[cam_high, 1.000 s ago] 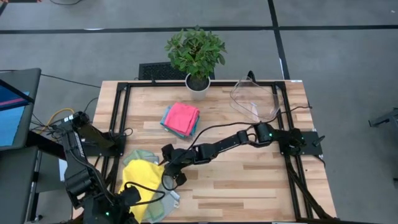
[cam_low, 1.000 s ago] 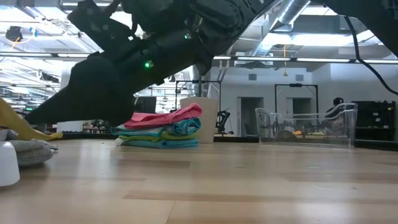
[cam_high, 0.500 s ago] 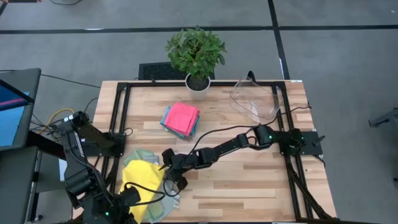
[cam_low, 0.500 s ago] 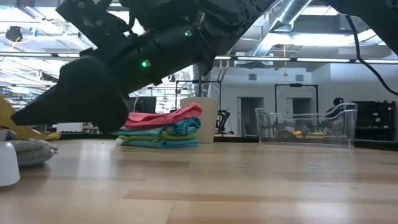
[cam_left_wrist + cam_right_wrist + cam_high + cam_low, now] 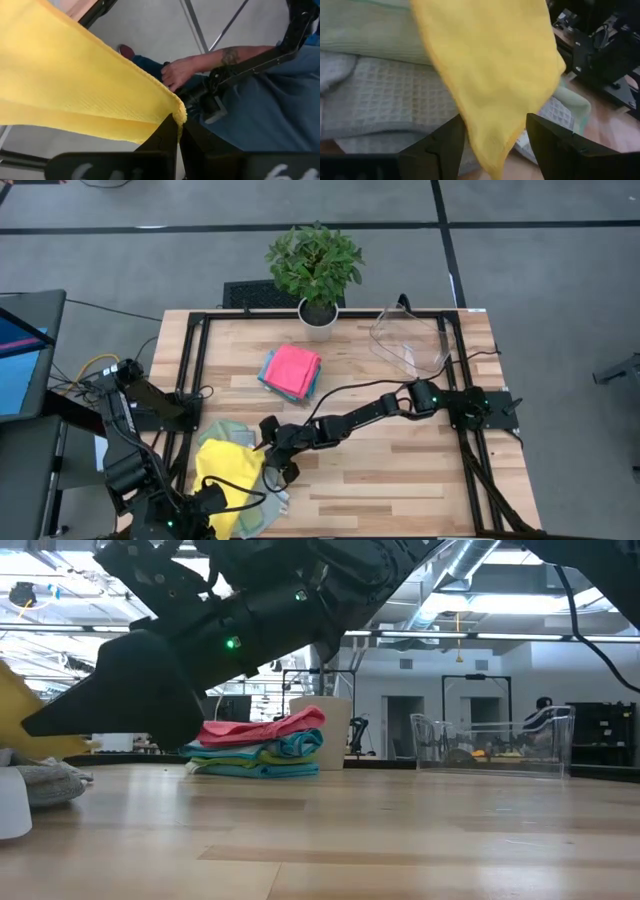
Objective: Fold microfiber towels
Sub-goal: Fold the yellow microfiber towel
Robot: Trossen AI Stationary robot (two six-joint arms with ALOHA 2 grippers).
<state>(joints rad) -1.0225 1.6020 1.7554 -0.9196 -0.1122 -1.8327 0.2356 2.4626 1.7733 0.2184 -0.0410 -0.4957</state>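
left gripper [image 5: 176, 122] stays clamped on yellow towel [image 5: 225, 470]; right gripper [image 5: 492, 137], jaws apart, has drawn back around its edge, ready to pinch.

A bright yellow towel [image 5: 228, 477] is showing plain at the table's [image 5: 400, 480] front left corner, over a sage green towel [image 5: 365, 35] and a grey waffle-weave cloth [image 5: 380, 100]. The folded stack [image 5: 291, 371] near the back edge is showing pink over teal and green. The table is showing pale wood.
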